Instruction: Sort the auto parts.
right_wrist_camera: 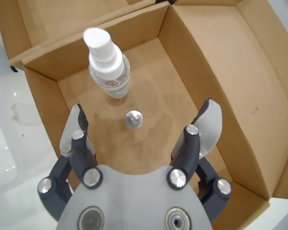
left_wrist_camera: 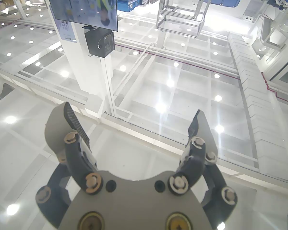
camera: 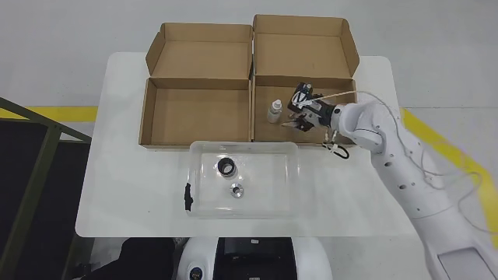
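The right tool [camera: 299, 117] is held wide open (nothing is gripped) inside the right brown cardboard box [camera: 268, 134], at the middle right of the top view. A small round silver metal part [right_wrist_camera: 134, 119] is seen lying on the box floor, near an upright small clear spray bottle with a white cap [camera: 275, 110]. A black ring [camera: 226, 166] and a silver ring [camera: 236, 192] are kept in the clear plastic tray [camera: 284, 190] on the white counter [camera: 124, 163], at the lower middle. The left tool [left_wrist_camera: 132, 107] is open too, with nothing held.
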Controlling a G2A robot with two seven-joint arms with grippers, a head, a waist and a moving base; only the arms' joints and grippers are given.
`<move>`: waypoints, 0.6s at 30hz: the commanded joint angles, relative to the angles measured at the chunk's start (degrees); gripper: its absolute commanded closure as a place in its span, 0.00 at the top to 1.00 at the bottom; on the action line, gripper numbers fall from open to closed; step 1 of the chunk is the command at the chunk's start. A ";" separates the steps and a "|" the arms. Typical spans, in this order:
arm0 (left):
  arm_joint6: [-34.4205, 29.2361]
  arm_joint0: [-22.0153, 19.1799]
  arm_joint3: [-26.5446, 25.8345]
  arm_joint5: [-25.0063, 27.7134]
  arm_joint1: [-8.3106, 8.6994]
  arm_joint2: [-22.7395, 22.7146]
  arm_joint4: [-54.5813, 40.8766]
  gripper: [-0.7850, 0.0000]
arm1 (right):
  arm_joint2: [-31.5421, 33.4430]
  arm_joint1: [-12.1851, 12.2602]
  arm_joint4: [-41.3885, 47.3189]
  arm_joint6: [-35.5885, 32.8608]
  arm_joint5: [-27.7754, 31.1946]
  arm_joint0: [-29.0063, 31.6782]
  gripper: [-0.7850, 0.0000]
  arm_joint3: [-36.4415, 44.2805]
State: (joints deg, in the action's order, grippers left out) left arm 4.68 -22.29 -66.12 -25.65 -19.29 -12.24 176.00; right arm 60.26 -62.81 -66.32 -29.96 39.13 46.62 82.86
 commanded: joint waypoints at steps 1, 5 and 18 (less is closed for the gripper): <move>0.00 0.00 0.00 0.00 0.00 0.00 0.00 1.00 | 2.31 0.62 0.25 -0.16 0.36 1.88 1.00 3.59; 0.00 0.00 0.00 0.00 0.00 0.00 0.00 1.00 | 5.82 1.71 0.71 -0.93 1.94 5.91 1.00 10.54; 0.00 0.00 0.00 0.00 0.00 0.00 0.00 1.00 | 8.14 3.32 0.16 -1.73 6.84 15.44 1.00 26.56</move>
State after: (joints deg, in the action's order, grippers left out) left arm 4.68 -22.29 -66.12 -25.65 -19.29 -12.24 176.00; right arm 68.53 -59.53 -65.93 -31.68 45.88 61.60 108.65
